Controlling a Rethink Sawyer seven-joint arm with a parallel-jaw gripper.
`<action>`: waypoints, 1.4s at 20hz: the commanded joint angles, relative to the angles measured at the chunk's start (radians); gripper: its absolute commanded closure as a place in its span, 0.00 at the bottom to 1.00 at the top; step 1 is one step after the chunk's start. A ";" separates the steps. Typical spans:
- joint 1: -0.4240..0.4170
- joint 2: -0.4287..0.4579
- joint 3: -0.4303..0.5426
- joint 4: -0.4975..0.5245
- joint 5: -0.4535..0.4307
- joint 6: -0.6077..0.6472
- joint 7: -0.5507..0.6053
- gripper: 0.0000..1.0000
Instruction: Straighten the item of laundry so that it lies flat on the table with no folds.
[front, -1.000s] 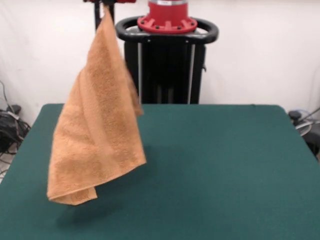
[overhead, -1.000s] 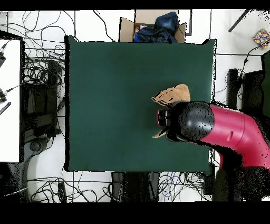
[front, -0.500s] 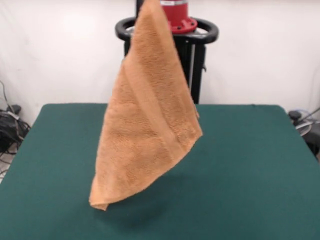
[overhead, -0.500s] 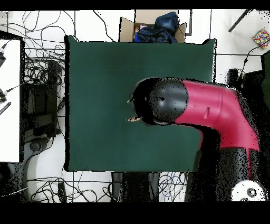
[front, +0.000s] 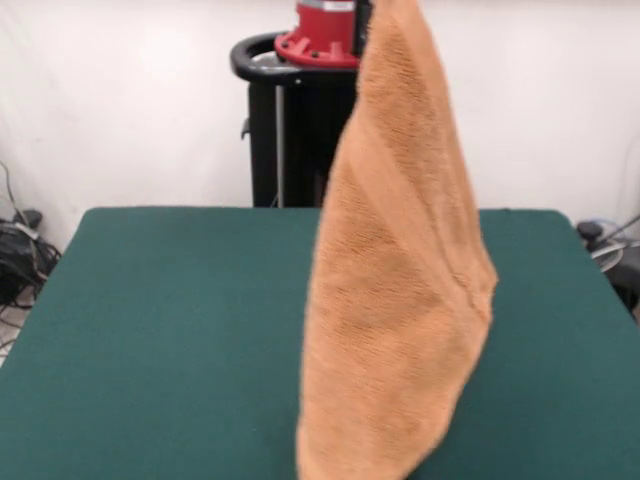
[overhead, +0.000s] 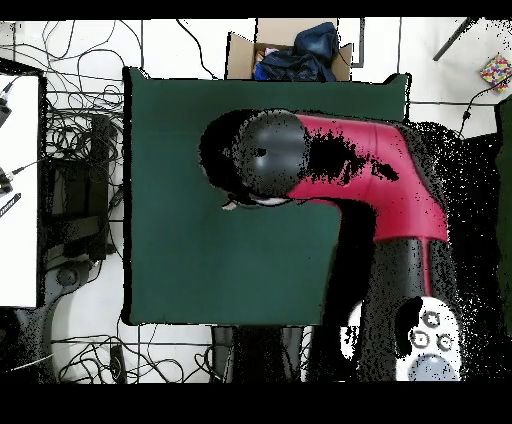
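The orange-tan towel (front: 400, 300) hangs in the air by its top end, which runs off the top edge of the front view. It drapes long and narrow over the right half of the dark green table (front: 150, 330), and its lower end leaves the picture at the bottom. A woven band crosses it diagonally. Only a dark tip of my gripper (front: 366, 12) shows beside the towel's top, shut on it. In the overhead view my red arm (overhead: 340, 170) reaches over the table (overhead: 170, 150) and hides the gripper and nearly all of the towel.
The black pedestal (front: 300, 110) stands behind the table's far edge. In the overhead view, a cardboard box with dark cloth (overhead: 292, 50) sits beyond the table's top edge. Cables (overhead: 85, 150) and a white surface (overhead: 18, 190) lie on the left.
The arm has swung the hanging towel from left to right in the front view and closer to the camera. In the overhead view the arm has swept leftward over the table.
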 joint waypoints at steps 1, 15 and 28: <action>0.052 0.074 -0.056 -0.072 0.038 0.094 0.358 1.00; 0.174 -0.097 -0.134 0.219 0.039 -0.039 0.369 1.00; 0.270 -0.130 -0.195 0.285 0.088 -0.062 0.409 1.00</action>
